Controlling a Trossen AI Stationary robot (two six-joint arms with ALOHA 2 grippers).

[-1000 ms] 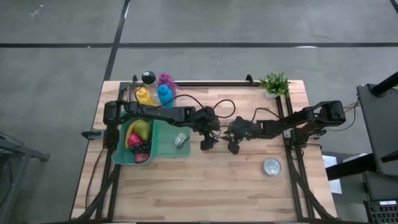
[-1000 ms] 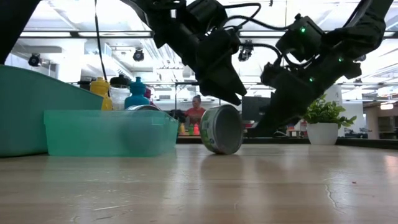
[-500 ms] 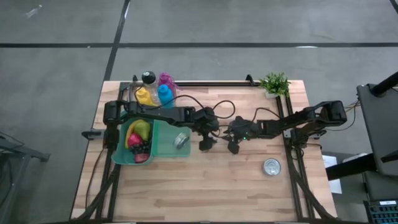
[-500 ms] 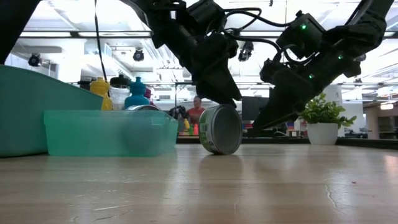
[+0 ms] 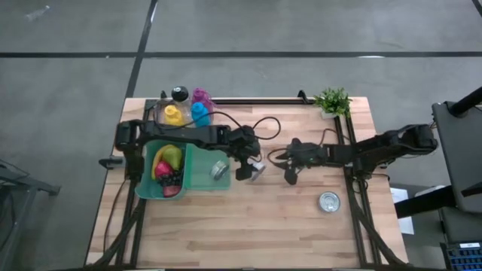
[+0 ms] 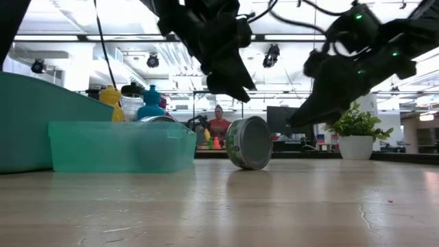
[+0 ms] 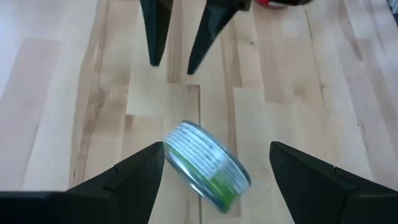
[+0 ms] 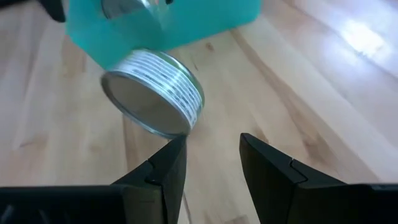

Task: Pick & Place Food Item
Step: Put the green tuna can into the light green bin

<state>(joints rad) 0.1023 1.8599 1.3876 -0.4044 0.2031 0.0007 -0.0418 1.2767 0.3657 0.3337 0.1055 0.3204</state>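
Observation:
A small tin can (image 7: pixel 208 163) with a white-and-green label stands on edge on the wooden table, resting on its round wall (image 6: pixel 249 165), just right of the teal bin (image 5: pixel 197 181). My left gripper (image 5: pixel 247 167) hangs open above the can (image 6: pixel 249 143), with one finger on either side and neither touching it. My right gripper (image 5: pixel 291 177) is partly open and holds nothing. It sits to the can's right and points at the can's flat end (image 8: pixel 146 106).
The teal bin holds fruit (image 5: pixel 169 162) and a second can (image 5: pixel 219 170). Another can (image 5: pixel 328 201) stands at the near right. Coloured bottles (image 5: pixel 187 113) are at the far left and a potted plant (image 5: pixel 332 100) at the far right. Bare wood lies along the near side.
My left gripper has risen off the can, still open, so a gap now shows between its fingertips and the can's top. My right gripper has drawn back toward the table's right edge and lifted a little. The can stays standing on edge.

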